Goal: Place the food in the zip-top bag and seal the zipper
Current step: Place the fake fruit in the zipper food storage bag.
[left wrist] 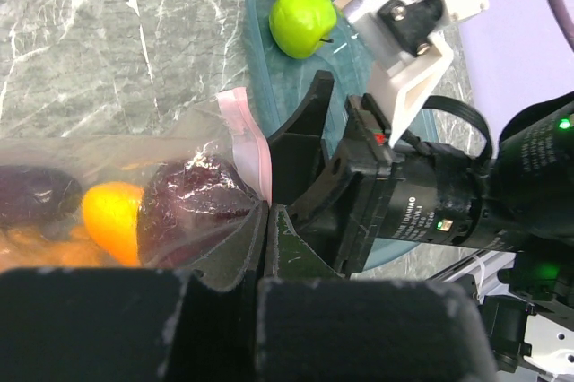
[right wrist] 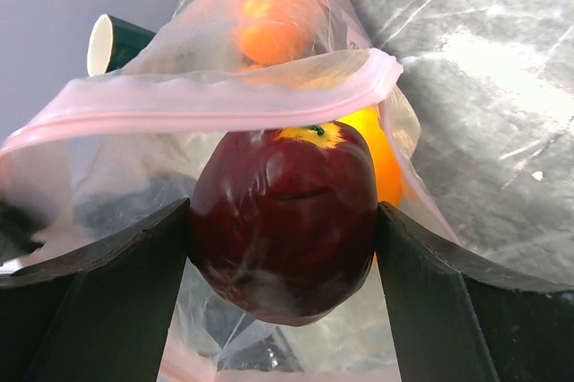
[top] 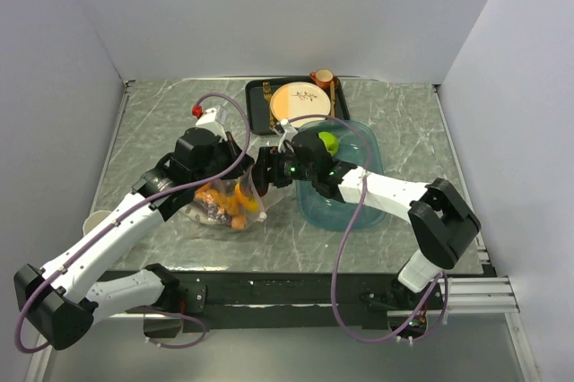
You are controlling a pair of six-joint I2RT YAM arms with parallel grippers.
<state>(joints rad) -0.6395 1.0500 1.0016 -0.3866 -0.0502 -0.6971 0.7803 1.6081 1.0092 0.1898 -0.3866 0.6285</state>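
Left gripper (left wrist: 267,221): fingers together, pinching the bag (top: 220,210) film just below the zipper (left wrist: 249,135).
Right gripper (right wrist: 282,210): fingers wide apart, one pressed to each side of the red apple (right wrist: 280,256), clamped on it.
Red apple: at the bag's mouth, just under the zipper. Crinkled film seems to lie over it, but I cannot tell whether film sits between fingers and apple.
Right wrist view only: the hold on the apple. The pink zipper sags across at 12 o'clock of it, with orange pieces deeper in the bag beyond.
Left wrist view only: the left pinch itself. An orange (left wrist: 112,216) is inside the bag, touching the red apple at its 9 o'clock. One right finger (left wrist: 305,131) is just beside the zipper.
Overhead view only: the whole layout. Both grippers meet at the worktop (top: 404,122) centre, with the filled bag at their 7 o'clock. The arms hide both grips here.
Green apple (left wrist: 303,21): outside the bag, lying in the teal tray (top: 359,212).
Teal tray: at 3 o'clock of the bag.
Black tray (top: 258,113): at the worktop's 12 o'clock, carrying a plate (top: 300,102).
Cup (top: 97,219): at 9 o'clock of the bag, beside the left arm.
In the way: the right arm and its cable cross above the teal tray, covering part of it.
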